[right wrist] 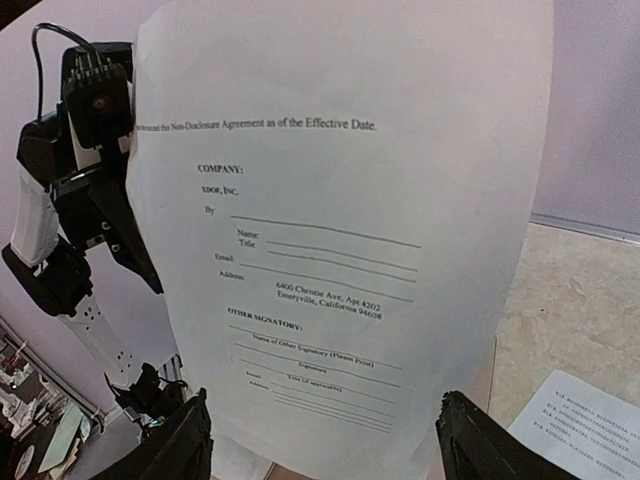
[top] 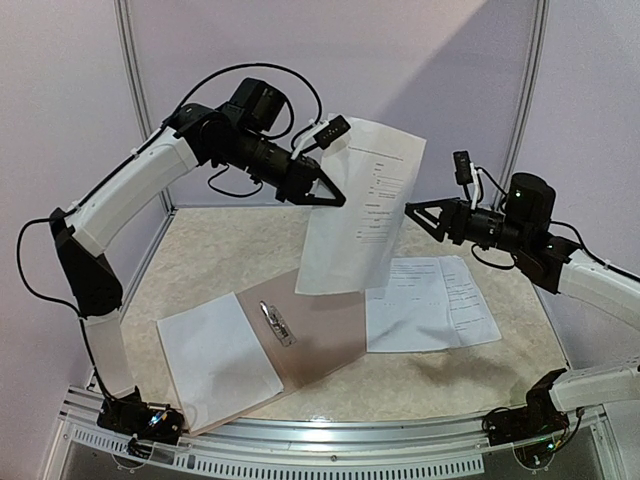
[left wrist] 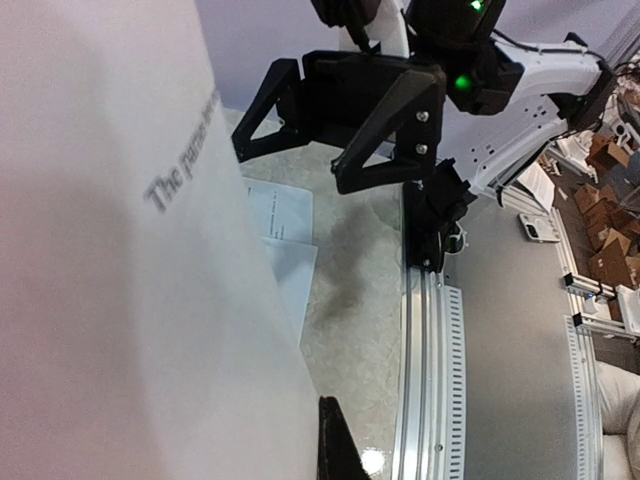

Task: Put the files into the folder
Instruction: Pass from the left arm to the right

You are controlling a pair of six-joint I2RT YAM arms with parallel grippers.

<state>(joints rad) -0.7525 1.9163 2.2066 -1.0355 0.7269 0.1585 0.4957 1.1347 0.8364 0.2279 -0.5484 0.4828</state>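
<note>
Mid-carry here, I'd say: the left tool is pinched tight on the left edge of a printed sheet. The sheet hangs in the air above the open folder, and the spare sheets lie on the worktop just right of it. The right tool is spread wide right beside the sheet's other edge, gripping nothing. Next move, I reckon, is closing the right tool on that sheet's other edge so the left one can let go and re-grip, without it curling or sliding off.
</note>
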